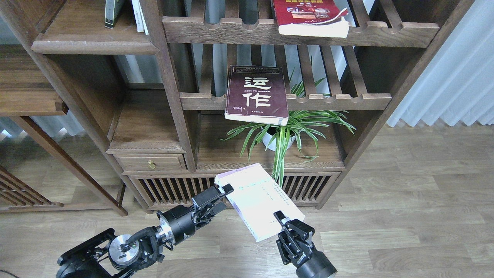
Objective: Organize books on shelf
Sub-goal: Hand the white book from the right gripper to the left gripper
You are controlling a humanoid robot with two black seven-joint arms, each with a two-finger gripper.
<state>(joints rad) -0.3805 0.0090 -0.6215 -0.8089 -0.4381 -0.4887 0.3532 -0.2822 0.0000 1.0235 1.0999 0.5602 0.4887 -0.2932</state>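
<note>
The pale white-lavender book (257, 200) is held in the air in front of the bookcase's base, tilted. My left gripper (223, 192) is open at its left edge. My right gripper (281, 220) is shut on its lower right corner. The dark maroon book (256, 94) with white characters lies on the middle slatted rack and overhangs the front rail. The red book (308, 15) lies on the top slatted rack. The solid shelf (94, 47) with the rounded front edge is at the upper left, well above both grippers.
A thin dark-green-spined book (112, 13) and white books (138, 15) stand on the solid shelf. A potted spider plant (287, 129) stands under the maroon book, its leaves hanging near the held book. A small drawer (150, 162) is at the lower left. Wooden floor lies to the right.
</note>
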